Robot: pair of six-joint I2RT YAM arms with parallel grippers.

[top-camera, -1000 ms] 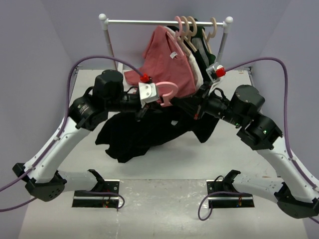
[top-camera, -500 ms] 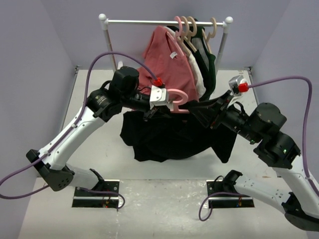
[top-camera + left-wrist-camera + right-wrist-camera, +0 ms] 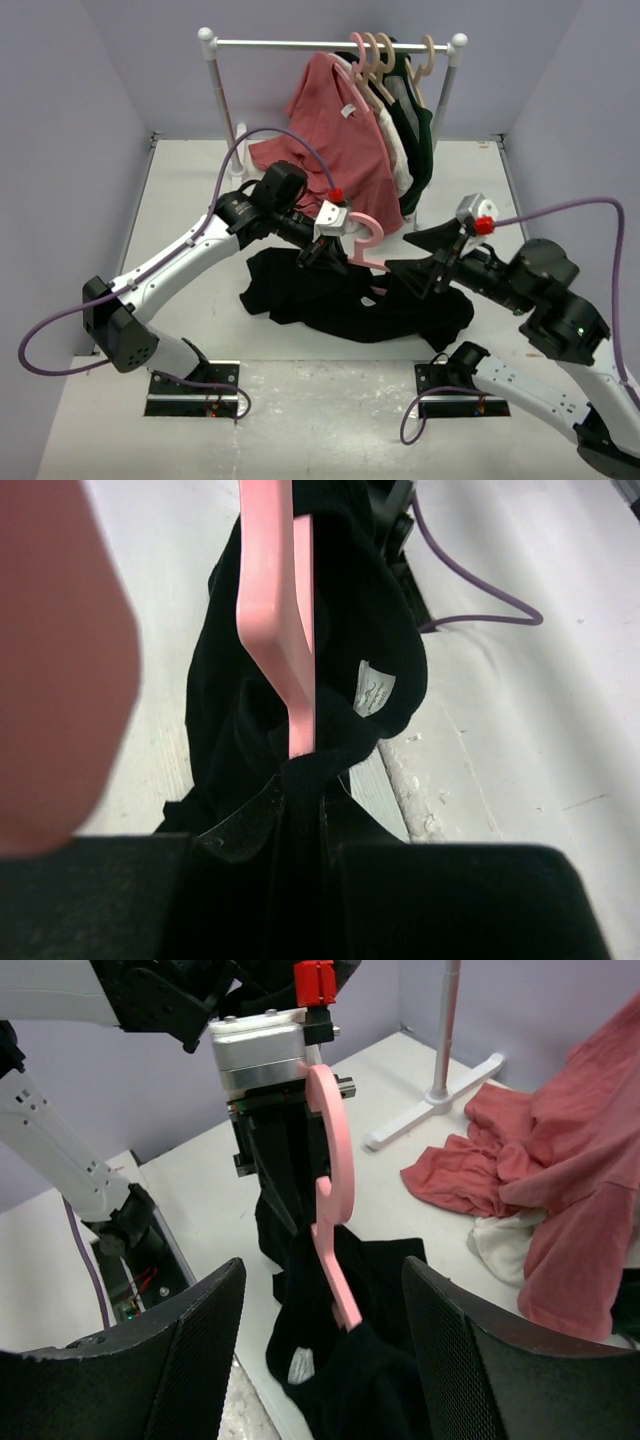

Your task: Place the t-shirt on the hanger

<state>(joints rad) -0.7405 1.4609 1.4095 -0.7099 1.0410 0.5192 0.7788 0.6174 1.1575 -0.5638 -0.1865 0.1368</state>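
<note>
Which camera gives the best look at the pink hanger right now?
The right wrist view: the hanger shows side-on, hook on top, one arm running down into the t-shirt. The top external view shows it small, mostly hook. The left wrist view shows one arm, close and edge-on, and a big blurred part of the hanger at the left edge.

the hanger (image 3: 362, 232) is slim bright pink plastic, pinched near its neck in my left claw (image 3: 316, 248) and held up off the table (image 3: 180, 190), its curved hook uppermost. one pink arm slants downward and its end goes into the cloth. the t-shirt (image 3: 340, 300) is plain black, soft and badly crumpled. its upper part is gathered round that arm of the hanger, and the rest sags into a wide rumpled heap on the table underneath. a small white label (image 3: 373, 688) shows on a fold just beside the pink arm.
</note>
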